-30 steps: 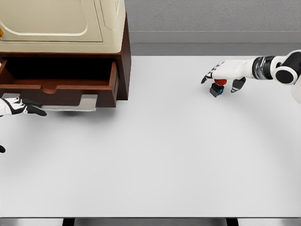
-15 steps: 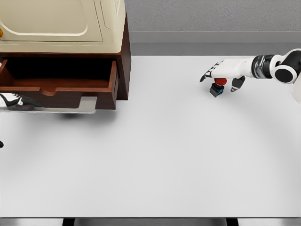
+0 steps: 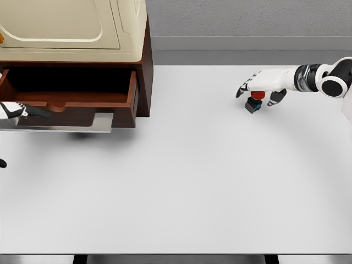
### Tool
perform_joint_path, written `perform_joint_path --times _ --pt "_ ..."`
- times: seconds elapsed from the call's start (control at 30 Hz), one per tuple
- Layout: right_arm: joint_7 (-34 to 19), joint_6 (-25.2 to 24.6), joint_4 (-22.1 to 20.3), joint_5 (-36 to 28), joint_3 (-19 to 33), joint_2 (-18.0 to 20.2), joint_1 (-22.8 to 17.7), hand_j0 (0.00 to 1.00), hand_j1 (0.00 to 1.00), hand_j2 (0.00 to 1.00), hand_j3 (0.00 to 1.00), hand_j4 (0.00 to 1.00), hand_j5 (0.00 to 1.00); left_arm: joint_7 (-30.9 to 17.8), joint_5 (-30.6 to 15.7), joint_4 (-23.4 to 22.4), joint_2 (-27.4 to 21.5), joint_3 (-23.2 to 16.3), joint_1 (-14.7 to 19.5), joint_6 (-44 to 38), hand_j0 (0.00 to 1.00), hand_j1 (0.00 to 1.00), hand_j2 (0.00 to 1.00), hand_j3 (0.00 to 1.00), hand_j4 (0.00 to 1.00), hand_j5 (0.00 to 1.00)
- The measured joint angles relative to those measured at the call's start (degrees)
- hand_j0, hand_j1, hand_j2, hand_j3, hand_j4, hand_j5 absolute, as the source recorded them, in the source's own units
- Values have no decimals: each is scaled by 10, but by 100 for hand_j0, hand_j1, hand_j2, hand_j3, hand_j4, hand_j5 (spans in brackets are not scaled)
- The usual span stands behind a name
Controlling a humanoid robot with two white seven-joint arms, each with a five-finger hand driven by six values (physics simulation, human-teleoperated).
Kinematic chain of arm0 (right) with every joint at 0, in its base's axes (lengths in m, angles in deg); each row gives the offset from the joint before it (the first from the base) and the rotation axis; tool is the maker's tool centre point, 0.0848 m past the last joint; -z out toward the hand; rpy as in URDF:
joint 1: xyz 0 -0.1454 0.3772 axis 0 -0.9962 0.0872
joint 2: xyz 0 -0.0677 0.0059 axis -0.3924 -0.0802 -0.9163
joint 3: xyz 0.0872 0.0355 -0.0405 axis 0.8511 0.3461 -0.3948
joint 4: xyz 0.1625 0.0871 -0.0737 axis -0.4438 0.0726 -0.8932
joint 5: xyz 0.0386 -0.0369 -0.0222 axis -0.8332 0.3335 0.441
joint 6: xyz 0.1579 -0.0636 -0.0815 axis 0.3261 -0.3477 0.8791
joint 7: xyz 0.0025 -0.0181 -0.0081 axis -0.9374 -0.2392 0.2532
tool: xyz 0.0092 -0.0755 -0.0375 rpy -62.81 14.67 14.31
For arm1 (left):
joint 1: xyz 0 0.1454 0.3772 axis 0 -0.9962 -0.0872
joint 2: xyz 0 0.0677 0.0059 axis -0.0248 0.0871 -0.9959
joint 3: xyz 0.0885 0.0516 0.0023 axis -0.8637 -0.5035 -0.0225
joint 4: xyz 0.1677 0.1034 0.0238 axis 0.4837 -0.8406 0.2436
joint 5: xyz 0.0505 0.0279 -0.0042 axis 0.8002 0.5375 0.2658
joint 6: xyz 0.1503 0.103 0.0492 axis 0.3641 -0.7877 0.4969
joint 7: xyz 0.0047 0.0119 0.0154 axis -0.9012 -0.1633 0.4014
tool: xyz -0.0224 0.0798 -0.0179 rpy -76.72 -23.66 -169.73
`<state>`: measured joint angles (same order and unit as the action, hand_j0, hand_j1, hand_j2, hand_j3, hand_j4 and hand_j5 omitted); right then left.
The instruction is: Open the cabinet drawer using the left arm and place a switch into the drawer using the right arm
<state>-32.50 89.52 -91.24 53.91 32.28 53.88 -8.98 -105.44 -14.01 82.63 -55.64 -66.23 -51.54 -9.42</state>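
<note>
red-topped black switch (image 3: 254,102), brown drawer (image 3: 71,102)

Simulated test bench: bare white table (image 3: 181,187), plain grey wall (image 3: 247,19).

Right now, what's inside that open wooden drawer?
Nothing visible: the drawer looks dark and bare inside. Its front panel hides the bottom near the front. The switch sits across the table under the right hand.

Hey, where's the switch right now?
In the head view, the switch sits at the table's far right, beneath the right robot hand, far from the open drawer.
</note>
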Motion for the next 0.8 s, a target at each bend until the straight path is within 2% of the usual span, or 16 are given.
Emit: perform_joint_path --times 0.17,0.23,0.3,0.53,0.57,0.67,0.8 --pt "0 0 1 -2 0 0 0 65 65 65 65 65 65 0 -62 -7 -5 19 14 0 100 100 100 100 100 100" --pt "0 0 1 -2 0 0 0 65 65 65 65 65 65 0 -79 -23 -6 27 16 0 100 100 100 100 100 100" --pt "0 0 2 -2 0 1 0 72 72 72 72 72 72 0 -102 -47 -3 37 23 0 100 100 100 100 100 100" --pt "0 0 2 -1 0 1 0 72 72 72 72 72 72 0 -122 -97 1 52 29 0 100 100 100 100 100 100" --pt "0 0 3 -1 -1 1 0 71 71 71 71 71 71 0 -123 -99 1 53 28 0 100 100 100 100 100 100" --pt "0 0 3 -2 -1 1 0 54 54 54 54 54 54 0 -124 -103 1 53 29 0 100 100 100 100 100 100" --pt "0 0 3 -6 -1 1 0 51 51 51 51 51 51 0 -126 -105 0 54 29 0 100 100 100 100 100 100"
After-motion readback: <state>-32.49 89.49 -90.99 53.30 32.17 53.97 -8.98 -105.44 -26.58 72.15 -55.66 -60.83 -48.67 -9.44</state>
